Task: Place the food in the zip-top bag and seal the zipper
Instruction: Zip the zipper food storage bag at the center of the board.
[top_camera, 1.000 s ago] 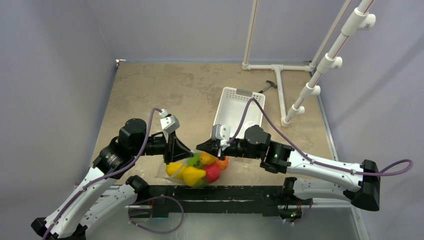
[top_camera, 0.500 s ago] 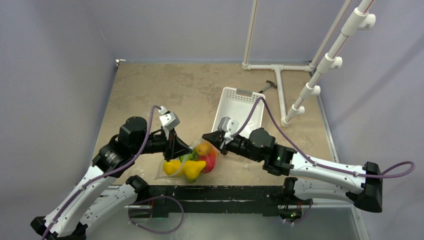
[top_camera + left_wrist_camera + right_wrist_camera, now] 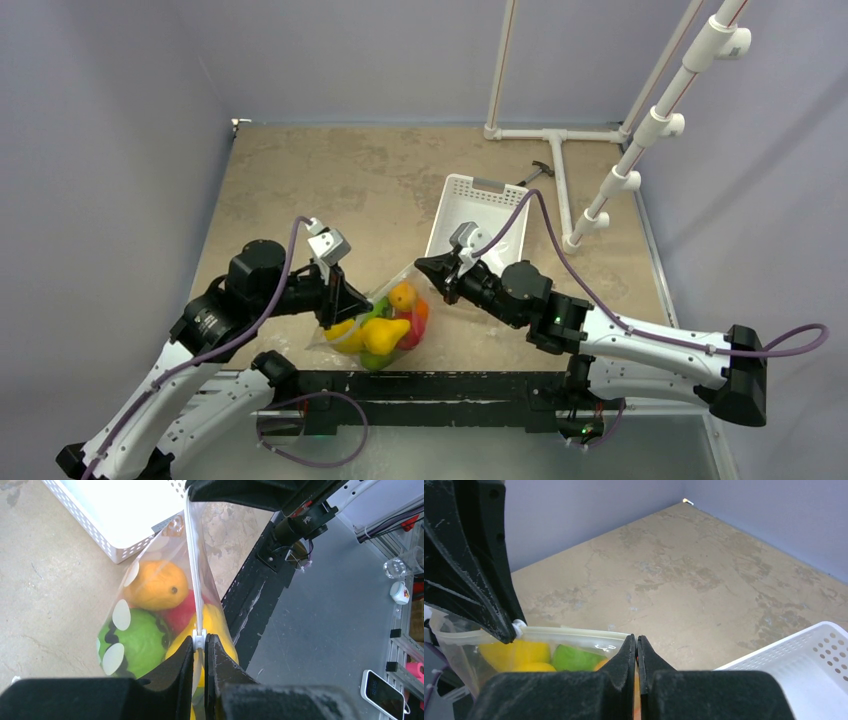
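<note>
Zipper (image 3: pixel 195 572) stretched between left gripper (image 3: pixel 199 642), right gripper (image 3: pixel 637 642).

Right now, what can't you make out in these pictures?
Left wrist view: the left gripper hides part of the food in the zip-top bag.
Right wrist view: the white basket runs off the edge.
</note>
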Action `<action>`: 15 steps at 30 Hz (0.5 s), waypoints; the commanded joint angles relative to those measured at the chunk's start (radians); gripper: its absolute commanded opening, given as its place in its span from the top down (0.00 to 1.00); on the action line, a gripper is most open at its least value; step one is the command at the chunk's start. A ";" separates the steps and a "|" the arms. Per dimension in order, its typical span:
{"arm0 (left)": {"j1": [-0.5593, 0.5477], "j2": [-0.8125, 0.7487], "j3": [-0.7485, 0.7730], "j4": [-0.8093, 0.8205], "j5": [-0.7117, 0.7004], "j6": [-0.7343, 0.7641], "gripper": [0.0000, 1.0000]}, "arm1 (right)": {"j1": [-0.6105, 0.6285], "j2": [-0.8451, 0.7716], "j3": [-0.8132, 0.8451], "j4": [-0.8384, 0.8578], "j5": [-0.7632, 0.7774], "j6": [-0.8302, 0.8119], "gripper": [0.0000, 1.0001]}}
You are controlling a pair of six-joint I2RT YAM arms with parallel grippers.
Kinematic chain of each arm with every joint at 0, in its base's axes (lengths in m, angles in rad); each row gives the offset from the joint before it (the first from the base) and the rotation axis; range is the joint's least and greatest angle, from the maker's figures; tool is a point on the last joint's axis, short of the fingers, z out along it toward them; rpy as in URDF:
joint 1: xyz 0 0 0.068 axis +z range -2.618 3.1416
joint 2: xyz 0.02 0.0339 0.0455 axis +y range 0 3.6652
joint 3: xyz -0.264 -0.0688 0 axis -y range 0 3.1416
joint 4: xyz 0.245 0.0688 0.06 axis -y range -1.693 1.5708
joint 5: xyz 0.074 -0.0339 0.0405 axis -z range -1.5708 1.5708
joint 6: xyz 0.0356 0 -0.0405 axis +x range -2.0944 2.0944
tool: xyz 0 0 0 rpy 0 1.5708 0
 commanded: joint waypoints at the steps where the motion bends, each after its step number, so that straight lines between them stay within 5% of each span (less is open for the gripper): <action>1: 0.000 -0.040 0.058 -0.100 0.002 -0.003 1.00 | -0.020 -0.028 -0.011 0.074 0.148 0.026 1.00; 11: 0.001 -0.039 0.107 -0.110 -0.001 0.016 1.00 | -0.020 -0.005 0.031 0.064 -0.042 -0.040 0.99; 15: -0.001 -0.029 0.119 -0.117 0.013 0.033 1.00 | -0.020 -0.016 0.069 0.004 -0.128 -0.088 0.75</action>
